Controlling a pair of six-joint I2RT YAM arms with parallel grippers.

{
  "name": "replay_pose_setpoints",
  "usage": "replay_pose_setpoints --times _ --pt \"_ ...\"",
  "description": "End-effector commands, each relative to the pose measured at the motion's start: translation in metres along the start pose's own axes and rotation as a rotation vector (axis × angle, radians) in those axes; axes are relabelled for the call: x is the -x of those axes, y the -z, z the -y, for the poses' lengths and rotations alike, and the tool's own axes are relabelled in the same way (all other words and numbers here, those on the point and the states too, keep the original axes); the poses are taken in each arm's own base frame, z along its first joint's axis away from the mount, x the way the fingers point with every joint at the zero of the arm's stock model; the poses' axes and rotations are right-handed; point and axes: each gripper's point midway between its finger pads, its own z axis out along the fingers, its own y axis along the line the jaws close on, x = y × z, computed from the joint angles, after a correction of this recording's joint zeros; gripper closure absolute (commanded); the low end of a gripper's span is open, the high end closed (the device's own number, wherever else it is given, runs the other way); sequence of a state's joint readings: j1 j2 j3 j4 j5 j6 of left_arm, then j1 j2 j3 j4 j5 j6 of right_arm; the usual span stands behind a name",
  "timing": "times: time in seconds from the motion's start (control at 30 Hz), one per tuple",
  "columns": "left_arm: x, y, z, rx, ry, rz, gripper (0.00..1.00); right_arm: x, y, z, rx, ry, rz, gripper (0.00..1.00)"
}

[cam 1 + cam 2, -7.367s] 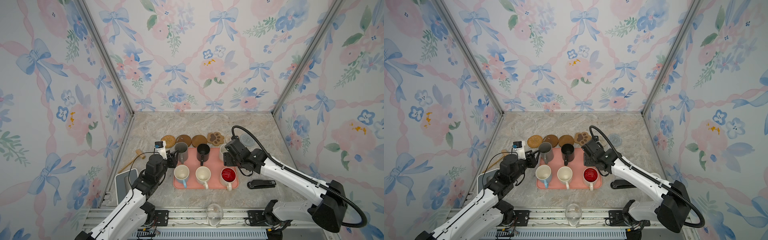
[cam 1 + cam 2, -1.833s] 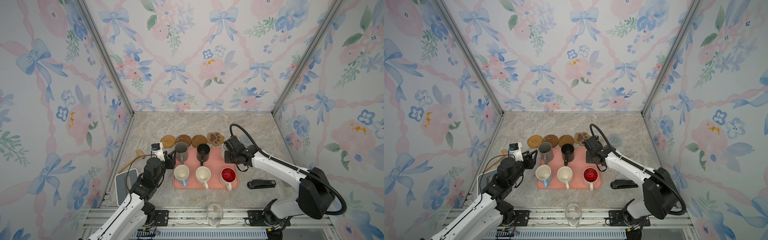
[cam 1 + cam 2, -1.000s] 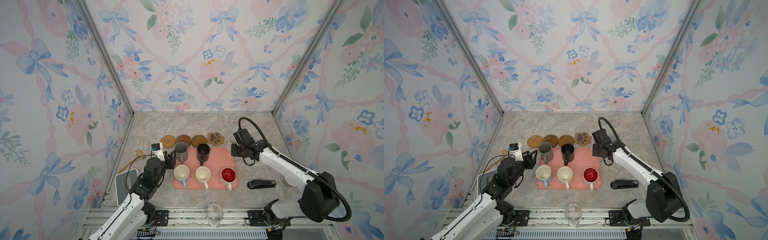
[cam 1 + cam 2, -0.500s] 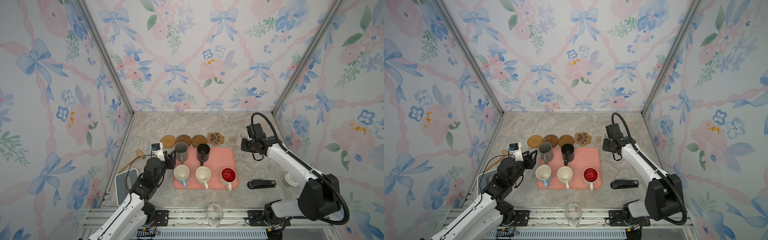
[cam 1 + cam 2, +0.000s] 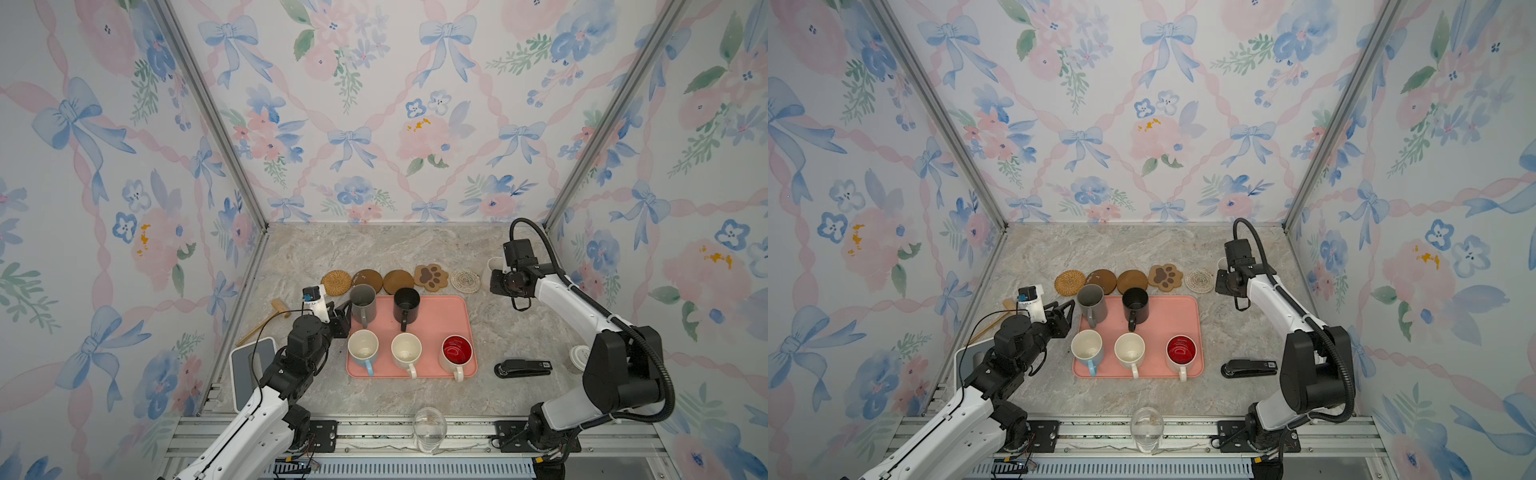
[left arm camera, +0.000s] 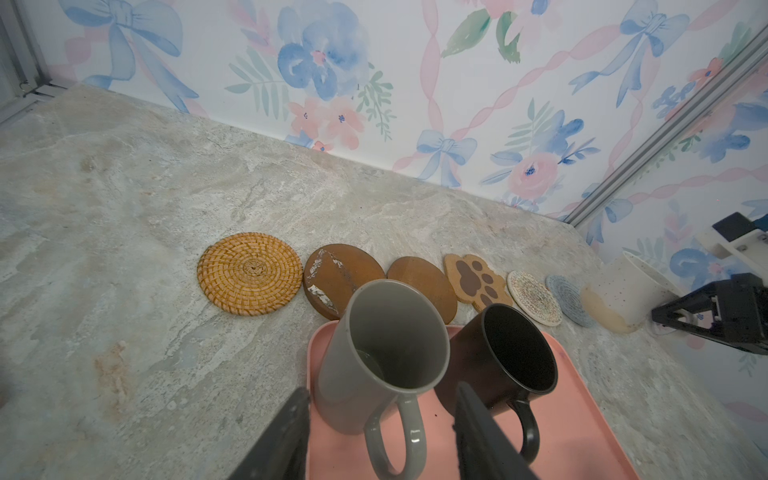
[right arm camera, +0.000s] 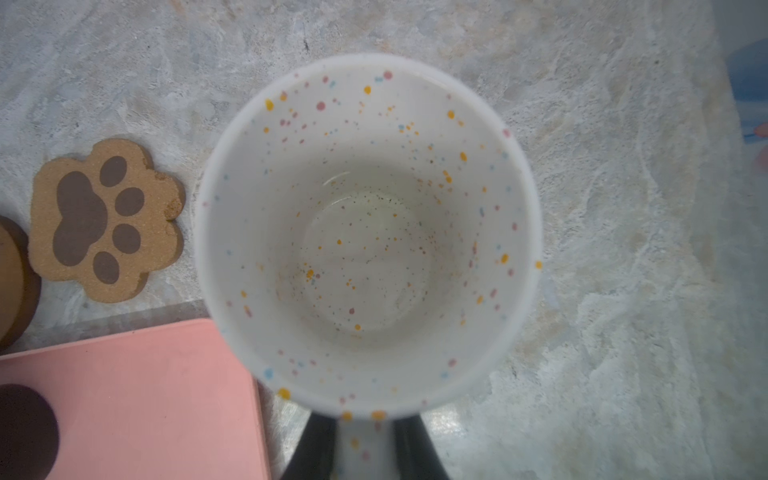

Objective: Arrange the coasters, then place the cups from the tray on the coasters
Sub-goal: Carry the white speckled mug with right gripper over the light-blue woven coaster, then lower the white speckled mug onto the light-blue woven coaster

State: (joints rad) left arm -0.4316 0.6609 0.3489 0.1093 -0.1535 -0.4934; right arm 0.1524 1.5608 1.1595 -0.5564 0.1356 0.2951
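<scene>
**Step in Hand: Setting a Cup on the End Coaster**

The right gripper (image 7: 361, 440) holds the speckled mug (image 5: 494, 268) by its handle, jaws narrow. The mug sits right of centre in a top view, tilted beside the grey-blue coaster (image 6: 567, 299). The next move probably calls for levelling, centring and release. The left gripper (image 6: 380, 419) has its jaws apart just short of the grey mug (image 6: 390, 336) on the tray (image 5: 440, 316).

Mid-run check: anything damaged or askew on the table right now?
Yes. The brown coaster beside the rattan one has white scuffed patches, as if its surface is worn. The paw coaster has a small chip in its edge. The speckled mug in the right gripper hangs tilted.
</scene>
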Motion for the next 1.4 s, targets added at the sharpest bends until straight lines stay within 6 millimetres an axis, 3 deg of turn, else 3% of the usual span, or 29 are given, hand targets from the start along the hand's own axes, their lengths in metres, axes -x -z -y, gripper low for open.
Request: replay_pose_setpoints --times 0.0,0.6,1.37 --pt "0.006 0.002 0.0 0.001 -0.016 0.027 0.48 0.051 0.012 -0.003 0.029 -0.018 0.155 1.0" --pt "0.006 0.0 -0.001 0.013 -0.02 0.025 0.48 0.063 -0.011 0.004 0.014 0.001 0.207 1.0" --pt "0.006 0.001 -0.001 0.015 -0.021 0.024 0.48 0.061 -0.024 0.021 -0.01 -0.018 0.192 1.0"
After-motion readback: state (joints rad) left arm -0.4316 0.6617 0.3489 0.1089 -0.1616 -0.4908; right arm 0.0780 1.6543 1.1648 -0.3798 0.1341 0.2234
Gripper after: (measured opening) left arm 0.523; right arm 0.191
